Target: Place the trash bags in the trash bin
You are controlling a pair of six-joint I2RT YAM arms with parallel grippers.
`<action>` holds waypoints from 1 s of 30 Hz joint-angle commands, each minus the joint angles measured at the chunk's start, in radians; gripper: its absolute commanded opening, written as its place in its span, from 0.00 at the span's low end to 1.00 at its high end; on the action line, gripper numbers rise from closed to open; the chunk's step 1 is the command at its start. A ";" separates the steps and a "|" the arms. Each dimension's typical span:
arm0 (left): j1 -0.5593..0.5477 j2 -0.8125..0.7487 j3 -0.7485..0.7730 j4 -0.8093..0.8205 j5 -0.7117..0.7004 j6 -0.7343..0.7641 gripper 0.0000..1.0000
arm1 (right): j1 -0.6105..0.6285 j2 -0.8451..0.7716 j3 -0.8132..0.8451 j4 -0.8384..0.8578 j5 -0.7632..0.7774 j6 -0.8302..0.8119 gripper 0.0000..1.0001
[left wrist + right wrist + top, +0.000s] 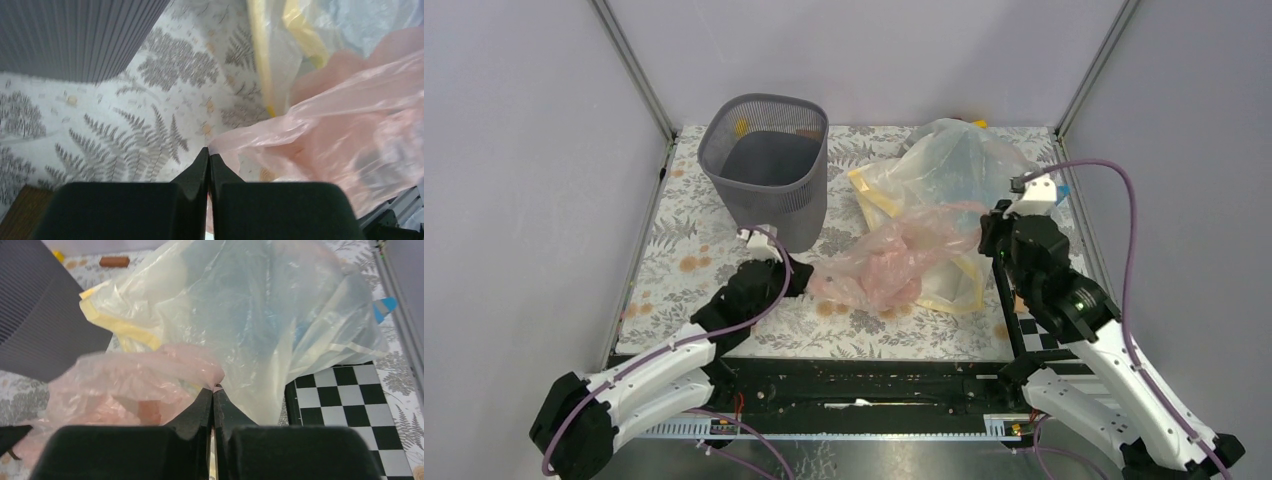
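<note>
The dark grey plastic mesh trash bin [75, 35] is cut off by the top and left edges of the left wrist view, only blurred wall showing; the thin translucent pale pink film bag [350, 145] runs out past that view's right edge; how much film lies between the pressed-together fingers of the left gripper [209, 155] and the right gripper [213, 390] is hidden by the fingers themselves; the big clear plastic bag with a cream-yellow band [260, 305] covers part of the black-and-white checkerboard sheet [345, 405] and part of a small blue thing [385, 307]; a short brown thing [114, 261] at the far side is too small to name.
</note>
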 commanded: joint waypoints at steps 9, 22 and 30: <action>0.051 0.115 0.777 -0.194 0.112 0.188 0.00 | 0.000 0.333 0.679 -0.005 -0.241 -0.074 0.00; 0.041 0.028 0.461 -0.091 0.569 -0.034 0.00 | 0.000 0.007 0.023 0.009 -0.088 0.100 0.00; -0.154 0.091 0.348 -0.230 0.536 -0.085 0.00 | 0.000 -0.117 -0.166 -0.078 -0.156 0.169 0.00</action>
